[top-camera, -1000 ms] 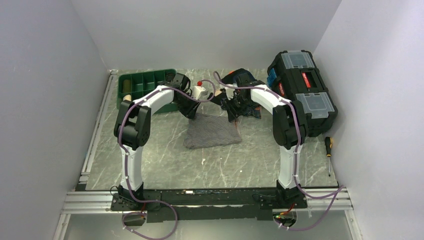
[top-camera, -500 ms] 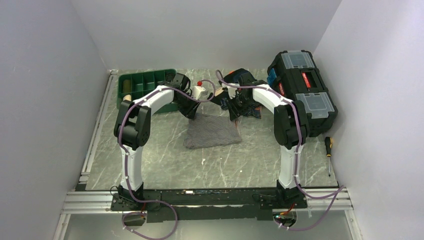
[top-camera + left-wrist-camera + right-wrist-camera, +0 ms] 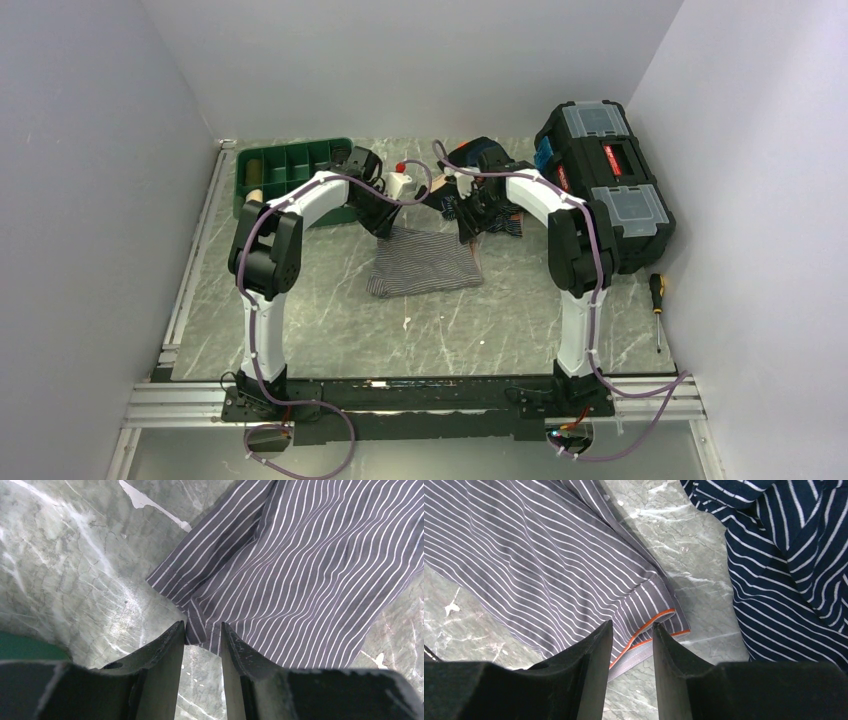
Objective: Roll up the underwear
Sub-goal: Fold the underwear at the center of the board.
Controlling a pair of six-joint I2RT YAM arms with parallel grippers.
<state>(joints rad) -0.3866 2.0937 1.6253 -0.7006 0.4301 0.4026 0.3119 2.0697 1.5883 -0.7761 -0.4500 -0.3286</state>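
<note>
The underwear [image 3: 425, 262], grey cloth with fine stripes, lies flat in the middle of the table. My left gripper [image 3: 385, 228] is low at its far left corner. In the left wrist view the jaws [image 3: 202, 627] stand apart with the corner hem of the underwear [image 3: 310, 570] lying between the tips and marble showing in the gap. My right gripper [image 3: 467, 232] is at the far right corner. There the jaws [image 3: 632, 626] stand apart astride the orange-trimmed waistband of the underwear [image 3: 539, 565].
A navy striped garment [image 3: 789, 565] lies just right of the right gripper, among dark clothes [image 3: 482, 157] at the back. A black toolbox [image 3: 605, 180] fills the far right, a green tray [image 3: 285, 170] the far left, a screwdriver [image 3: 657, 300] lies at the right edge.
</note>
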